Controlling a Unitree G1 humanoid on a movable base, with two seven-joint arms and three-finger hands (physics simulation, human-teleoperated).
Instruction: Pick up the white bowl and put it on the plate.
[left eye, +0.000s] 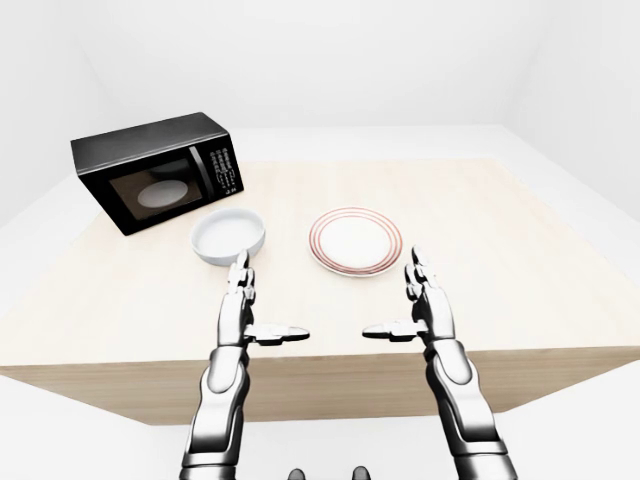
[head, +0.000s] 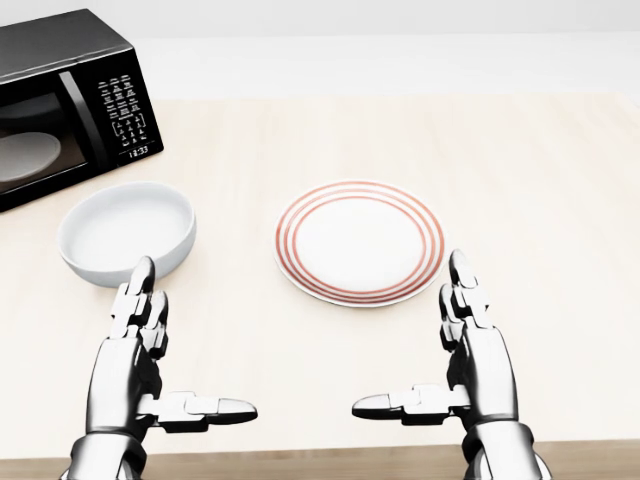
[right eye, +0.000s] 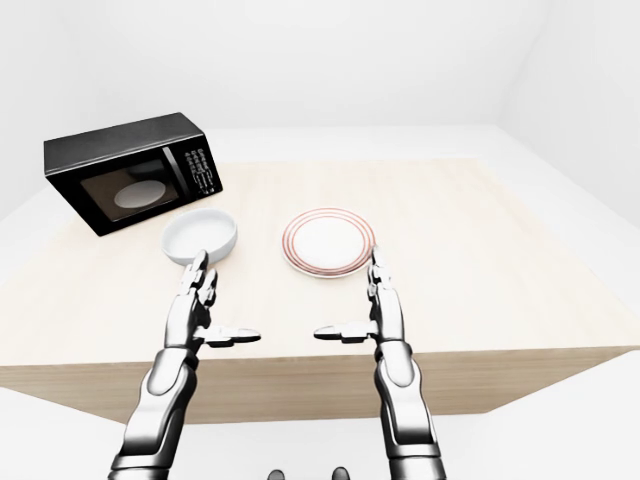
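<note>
On the desk (head: 520, 150), the bowl (head: 127, 232) sits at ten o'clock, just beyond my left robot hand (head: 150, 370), with the plate (head: 360, 242) at twelve. Both my robot hands, left and right (head: 455, 370), are spread wide and empty. I should reach the left over the rim, pinch firmly, lift level.

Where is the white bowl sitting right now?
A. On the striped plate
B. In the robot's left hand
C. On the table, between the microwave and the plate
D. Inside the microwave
C: the white bowl rests on the bare table, with the microwave to its upper left and the empty plate to its right in the head view; both the left hand and the right hand are open and hold nothing.
</note>
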